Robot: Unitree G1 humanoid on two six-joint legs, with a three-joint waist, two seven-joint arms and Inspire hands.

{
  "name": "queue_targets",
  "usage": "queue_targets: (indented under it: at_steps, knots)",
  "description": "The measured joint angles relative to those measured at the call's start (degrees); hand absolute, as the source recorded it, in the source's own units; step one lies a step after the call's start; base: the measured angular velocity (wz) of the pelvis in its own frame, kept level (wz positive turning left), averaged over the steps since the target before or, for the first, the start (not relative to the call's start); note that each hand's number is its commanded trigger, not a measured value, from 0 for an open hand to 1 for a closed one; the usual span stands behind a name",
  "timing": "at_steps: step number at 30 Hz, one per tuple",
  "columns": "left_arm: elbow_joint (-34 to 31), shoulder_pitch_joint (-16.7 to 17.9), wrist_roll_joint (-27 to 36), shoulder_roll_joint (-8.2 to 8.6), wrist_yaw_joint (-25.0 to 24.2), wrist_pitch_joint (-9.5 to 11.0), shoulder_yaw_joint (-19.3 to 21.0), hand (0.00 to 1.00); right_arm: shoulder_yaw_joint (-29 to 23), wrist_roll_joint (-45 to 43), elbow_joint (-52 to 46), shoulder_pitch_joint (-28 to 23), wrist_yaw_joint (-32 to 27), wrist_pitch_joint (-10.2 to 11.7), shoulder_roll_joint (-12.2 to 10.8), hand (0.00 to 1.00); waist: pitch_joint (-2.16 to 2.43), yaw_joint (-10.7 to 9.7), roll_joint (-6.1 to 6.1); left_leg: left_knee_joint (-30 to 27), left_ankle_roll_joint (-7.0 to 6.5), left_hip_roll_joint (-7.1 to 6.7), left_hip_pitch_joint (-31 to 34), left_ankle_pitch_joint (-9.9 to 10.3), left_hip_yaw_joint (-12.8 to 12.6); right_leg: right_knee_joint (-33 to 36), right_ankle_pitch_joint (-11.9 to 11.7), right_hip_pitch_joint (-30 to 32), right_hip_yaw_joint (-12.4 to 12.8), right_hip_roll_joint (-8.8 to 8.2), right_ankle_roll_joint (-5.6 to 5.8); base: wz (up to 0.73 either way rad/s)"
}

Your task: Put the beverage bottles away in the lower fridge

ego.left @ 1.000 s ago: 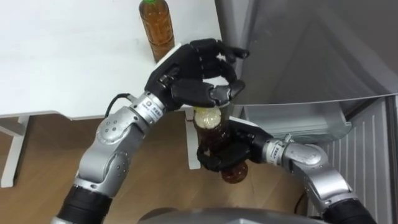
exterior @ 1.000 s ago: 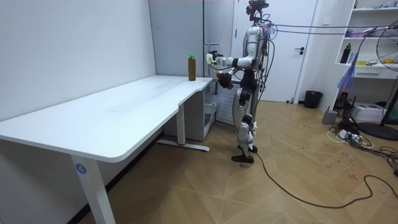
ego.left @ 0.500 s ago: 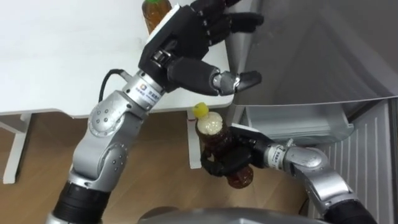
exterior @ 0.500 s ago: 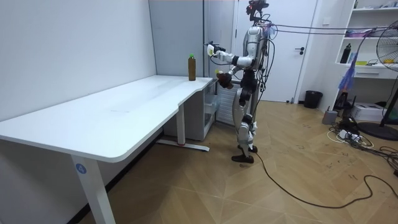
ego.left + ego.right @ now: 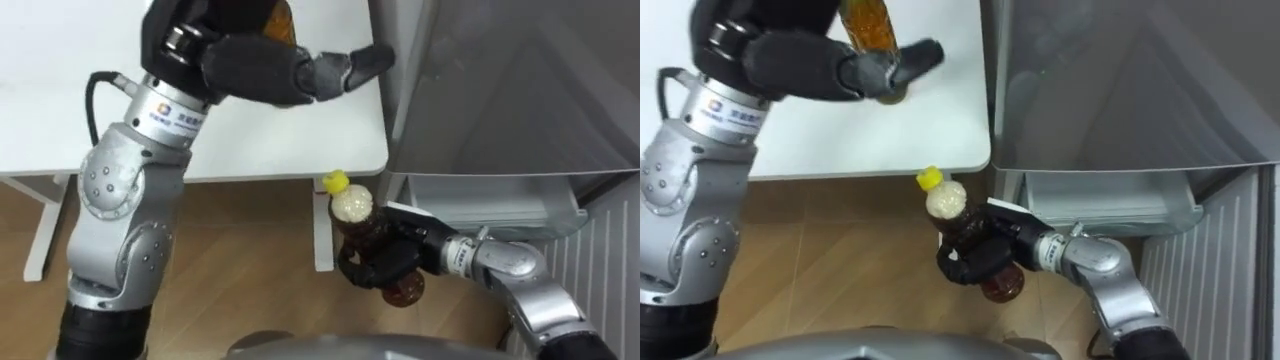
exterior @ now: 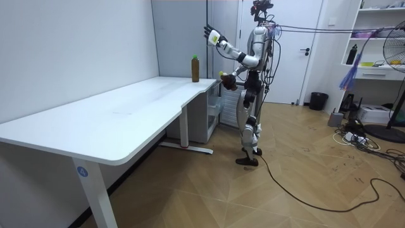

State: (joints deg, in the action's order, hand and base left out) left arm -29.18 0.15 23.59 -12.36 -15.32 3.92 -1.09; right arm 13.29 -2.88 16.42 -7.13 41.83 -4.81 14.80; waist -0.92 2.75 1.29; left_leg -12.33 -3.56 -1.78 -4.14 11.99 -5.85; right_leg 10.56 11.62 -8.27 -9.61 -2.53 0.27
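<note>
We log the right robot hand (image 5: pixel 385 265) clenched round the yellow-capped tea bottle (image 5: pixel 353 212), below the worktop (image 5: pixel 60 120) edge. Its long axis is clearly slanted, cap tipped left. The lower fridge compartment (image 5: pixel 480 195) lies just to its right. The left robot hand (image 5: pixel 250 65), fingers loose, hovers over the worktop.

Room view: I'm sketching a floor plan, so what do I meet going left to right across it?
Green-capped bottle → raised left hand → held bottle → black bin → fan.
</note>
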Motion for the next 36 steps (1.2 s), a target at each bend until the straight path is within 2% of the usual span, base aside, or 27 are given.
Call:
queue_targets:
  at_steps: [4,6,9,11,15,17,21,23,24,26,27,28,29,30,32,33,35,36]
  knots:
    - [-2.91,-0.02,-4.18,-0.04,4.69,1.97,6.76,0.0,-3.49,-0.05,0.0,-2.29,-0.58,1.06,0.05,1.0,0.13,1.9,0.45,0.2,0.0,-0.02,-0.66,-0.01,0.13,-0.34,0.0,-0.81,-0.36,0.21,0.0,0.02]
    - [-3.54,0.2,-6.27,0.22,9.68,5.01,11.98,0.0,-5.91,-0.59,-0.99,-4.52,-1.03,1.29,-0.14,1.0,0.41,2.67,0.82,0.63,0.04,-0.12,-0.54,-0.04,0.43,-0.68,-0.02,-0.94,-1.77,0.16,0.03,0.08]
    - [-4.04,0.79,-8.03,0.25,14.9,6.17,16.36,0.0,-8.15,-2.01,-1.85,-6.36,-1.18,1.34,-0.77,1.0,0.59,3.88,1.02,0.7,0.13,-0.16,-0.72,-0.1,0.82,-0.85,-0.02,-1.19,-2.73,0.16,0.03,0.06]
    - [-4.09,2.72,-9.44,0.42,20.3,7.53,20.38,0.0,-10.27,-2.68,-1.81,-8.34,-2.58,1.34,-2.03,1.0,0.58,4.89,1.01,0.74,0.17,-0.17,-1.34,-0.13,1.24,-0.9,-0.01,-1.76,-3.24,0.07,0.04,0.07]
    - [-3.95,4.84,-9.64,0.59,27.35,7.61,25.93,0.0,-10.57,-4.94,-1.81,-9.13,-4.43,1.31,-2.14,1.0,0.51,6.69,0.9,0.94,0.21,-0.19,-1.46,-0.15,1.24,-0.98,-0.01,-1.88,-3.25,0.28,0.04,0.0]
    - [-3.71,6.33,-9.68,0.66,32.64,7.84,28.89,0.0,-10.67,-4.95,-1.82,-9.71,-5.17,1.31,-2.3,1.0,0.54,7.33,0.83,0.93,0.2,-0.33,-1.54,-0.15,1.6,-1.01,-0.01,-2.07,-3.32,0.23,0.04,0.07]
    - [-0.05,7.72,-9.47,0.73,40.92,8.29,33.04,0.0,-10.68,-4.71,-1.82,-10.47,-7.38,1.14,-2.76,1.0,0.55,8.09,0.83,0.92,0.16,-0.6,-1.56,-0.15,2.53,-1.11,0.03,-2.11,-4.33,0.1,0.11,0.11]
    - [4.25,8.61,-8.36,0.73,45.23,8.31,34.32,0.0,-10.61,-4.53,-1.82,-11.0,-8.82,0.3,-2.87,1.0,0.6,8.88,0.85,0.97,0.15,-0.75,-1.48,-0.14,2.89,-1.07,0.09,-2.03,-4.57,0.06,0.17,0.05]
    - [6.05,8.91,-7.23,0.69,46.15,8.43,34.53,0.0,-10.53,-4.35,-1.82,-10.95,-9.18,-0.21,-2.86,1.0,0.64,8.93,0.87,1.04,0.14,-0.76,-1.5,-0.15,2.9,-1.01,0.1,-2.0,-4.52,0.05,0.19,0.0]
    - [15.07,11.25,-1.34,0.63,48.89,8.48,34.49,0.0,-9.86,-4.17,-1.81,-11.03,-10.98,-1.42,-2.85,1.0,0.7,9.4,0.95,1.12,0.08,-0.84,-1.92,-0.24,2.89,-1.06,0.13,-2.29,-4.64,-0.03,0.23,0.0]
    - [17.6,12.31,-0.21,0.65,49.56,8.28,34.15,0.0,-9.74,-4.16,-1.81,-11.05,-11.35,-1.63,-2.87,1.0,0.66,9.31,0.91,1.23,0.08,-0.86,-2.08,-0.24,2.85,-1.13,0.13,-2.4,-4.66,-0.03,0.23,-0.05]
    - [22.28,14.39,2.05,0.72,51.03,7.54,32.89,0.0,-9.36,-4.15,-1.81,-11.04,-12.43,-2.26,-2.94,1.0,0.89,9.25,1.12,1.33,0.07,-0.89,-2.14,-0.23,2.89,-1.33,0.15,-2.58,-4.7,-0.03,0.24,0.0]
    - [27.93,15.61,5.18,0.77,51.63,7.26,30.63,0.0,-9.29,-3.63,-1.37,-10.83,-13.39,-3.03,-3.25,1.0,0.89,9.09,0.55,1.56,0.07,-1.02,-2.04,-0.22,3.03,-1.94,0.18,-2.73,-4.82,-0.08,0.29,0.0]
    - [30.84,15.95,7.51,0.76,51.7,7.04,29.45,0.0,-9.07,-3.32,-1.32,-10.75,-13.81,-3.59,-3.26,1.0,0.93,9.11,0.4,1.45,0.07,-1.02,-1.95,-0.22,3.06,-1.95,0.18,-2.72,-4.88,-0.07,0.29,0.09]
    - [42.84,17.08,18.91,0.78,50.39,4.13,25.19,0.0,-7.54,-1.96,-0.76,-10.77,-14.96,-5.0,-3.48,1.0,1.08,8.86,-0.61,1.4,0.08,-0.97,-1.54,-0.22,3.48,-1.92,0.18,-2.65,-5.51,-0.07,0.29,0.09]
    - [45.6,17.61,21.34,0.83,49.66,3.5,24.08,0.0,-7.33,-1.58,-0.38,-10.77,-14.99,-5.29,-3.65,1.0,1.19,8.76,-1.02,1.42,0.09,-0.95,-1.62,-0.23,3.49,-1.94,0.18,-2.68,-5.5,-0.05,0.29,0.0]
    - [59.77,18.04,30.35,1.36,46.02,1.69,18.66,0.0,-6.76,0.37,2.93,-10.13,-15.59,-5.89,-3.82,1.0,1.06,8.67,-1.98,1.5,0.04,-0.98,-1.67,-0.19,3.37,-1.87,0.17,-2.73,-4.77,-0.05,0.29,-0.02]
    - [62.92,18.07,32.31,1.66,45.22,0.8,17.54,0.0,-6.7,0.93,3.86,-9.82,-15.69,-6.24,-3.82,1.0,0.99,8.62,-2.18,1.49,-0.02,-1.0,-1.58,-0.15,3.32,-1.88,0.17,-2.64,-4.53,-0.06,0.3,-0.06]
